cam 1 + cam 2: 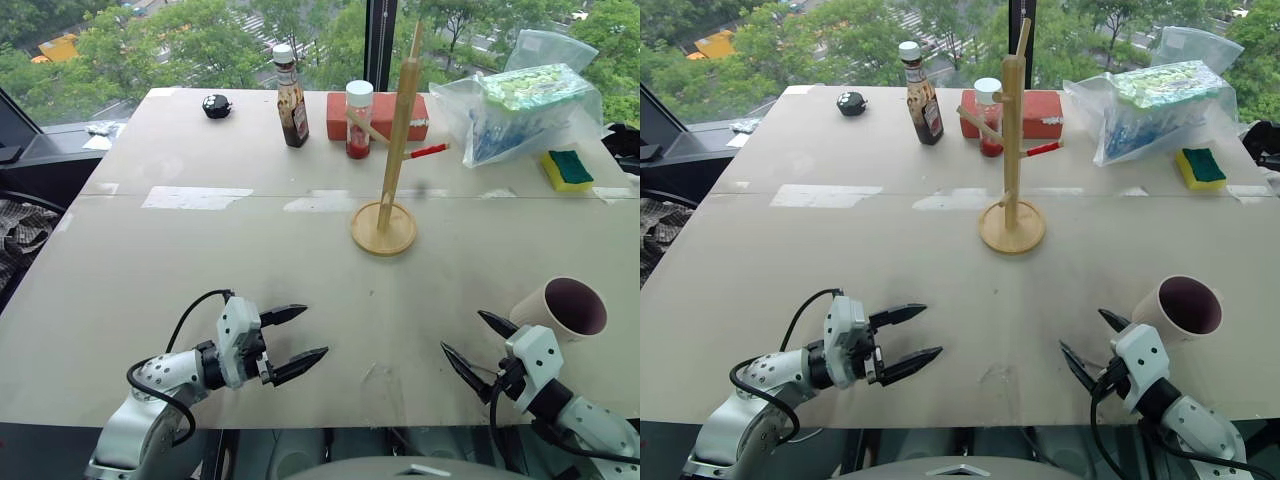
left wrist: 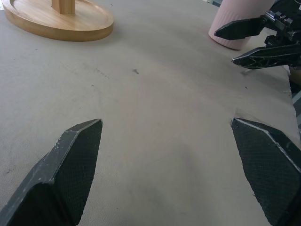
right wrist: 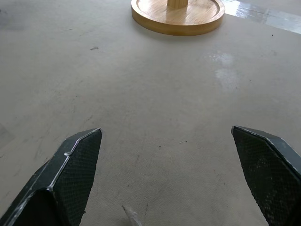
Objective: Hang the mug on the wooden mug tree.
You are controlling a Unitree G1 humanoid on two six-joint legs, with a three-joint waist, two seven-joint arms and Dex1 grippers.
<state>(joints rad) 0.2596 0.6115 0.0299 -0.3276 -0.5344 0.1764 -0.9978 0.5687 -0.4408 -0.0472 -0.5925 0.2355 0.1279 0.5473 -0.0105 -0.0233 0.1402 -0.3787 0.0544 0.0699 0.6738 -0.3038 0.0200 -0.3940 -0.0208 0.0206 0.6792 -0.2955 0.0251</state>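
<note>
The cream mug [image 1: 562,308] with a dark maroon inside stands upright on the table near the front right. My right gripper [image 1: 478,342] hovers open just to its left, apart from it, with nothing between the fingers. The wooden mug tree [image 1: 392,150] rises from its round disc base [image 1: 383,229] at the table's middle, with thin angled pegs and one red-tipped peg [image 1: 428,151]. My left gripper [image 1: 297,338] is open near the front left, holding nothing. In the left wrist view the mug [image 2: 237,23] and the tree base [image 2: 61,21] appear ahead.
At the back of the table stand a brown sauce bottle [image 1: 291,98], a red-filled jar [image 1: 358,120], a red box [image 1: 415,115] and a small black object [image 1: 217,106]. A plastic bag [image 1: 520,100] and a yellow-green sponge [image 1: 568,170] lie back right.
</note>
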